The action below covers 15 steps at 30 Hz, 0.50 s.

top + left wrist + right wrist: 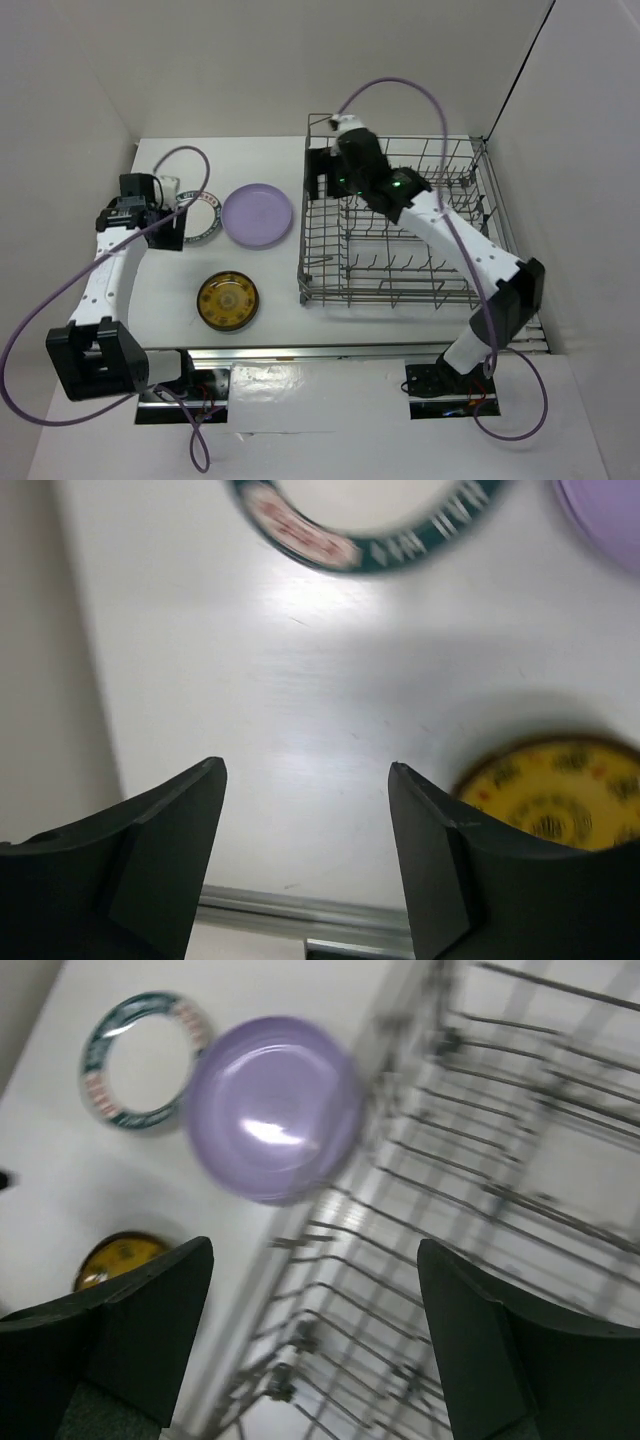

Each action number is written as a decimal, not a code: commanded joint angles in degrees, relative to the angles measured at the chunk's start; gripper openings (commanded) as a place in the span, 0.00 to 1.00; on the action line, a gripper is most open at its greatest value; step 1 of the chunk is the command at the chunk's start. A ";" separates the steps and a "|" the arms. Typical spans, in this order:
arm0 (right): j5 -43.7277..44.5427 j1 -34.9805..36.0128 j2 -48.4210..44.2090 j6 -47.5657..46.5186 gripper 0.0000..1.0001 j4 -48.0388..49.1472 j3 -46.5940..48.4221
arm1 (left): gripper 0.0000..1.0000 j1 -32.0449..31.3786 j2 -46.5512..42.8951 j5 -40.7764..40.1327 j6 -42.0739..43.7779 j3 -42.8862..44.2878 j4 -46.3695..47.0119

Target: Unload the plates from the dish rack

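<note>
Left fingers (200,790), right fingers (195,1260) spread empty; lavender plate (257,215), patterned gold plate (227,300), dark-rimmed plate (205,222) lie flat.

Table (280,290): white, smooth top, boxed in on 3 sides.
Back wall (250,60): plain white panel, unmarked.
Left wall (50,150): plain white panel, slightly shaded.
Right wall (590,200): white panel, meeting the back wall at 1 thin dark seam (520,70).
Near edge: silver metal rail (300,352) along the table's front, with a white board (320,405) below it.
Light: soft and even, with a pale sheen on the tabletop in the left wrist view.
</note>
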 commanded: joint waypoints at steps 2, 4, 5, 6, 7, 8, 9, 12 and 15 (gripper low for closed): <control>15.39 -12.96 -12.60 5.41 0.94 -10.94 -4.60 | 0.83 1.22 -1.84 -25.32 -15.39 6.46 6.68; 18.98 -16.06 -16.39 5.94 0.98 -11.48 -9.06 | 0.89 1.22 -1.84 -33.48 -18.82 7.52 5.54; 20.92 -17.64 -20.15 5.94 1.00 -11.48 -10.74 | 0.89 1.75 -1.84 -35.44 -19.96 7.53 4.84; 22.85 -18.18 -21.93 7.07 1.00 -12.01 -13.20 | 0.92 1.75 -3.05 -38.86 -22.15 7.53 3.52; 26.09 -18.71 -23.34 8.13 1.00 -12.71 -13.83 | 0.93 1.75 -3.76 -40.20 -23.04 7.53 2.90; 27.78 -19.58 -25.53 9.18 1.00 -15.24 -13.84 | 0.96 1.75 -4.55 -41.34 -23.66 7.53 2.37; 29.19 -19.59 -26.34 10.67 1.00 -16.57 -13.84 | 0.97 1.75 -5.43 -42.57 -24.97 7.53 1.85; 34.64 -20.30 -28.19 13.93 1.00 -23.07 -13.22 | 0.99 2.27 -9.03 -47.58 -26.30 6.30 0.08; 35.35 -20.30 -29.60 15.34 1.00 -27.98 -13.22 | 1.00 2.28 -13.15 -50.49 -25.87 4.37 0.17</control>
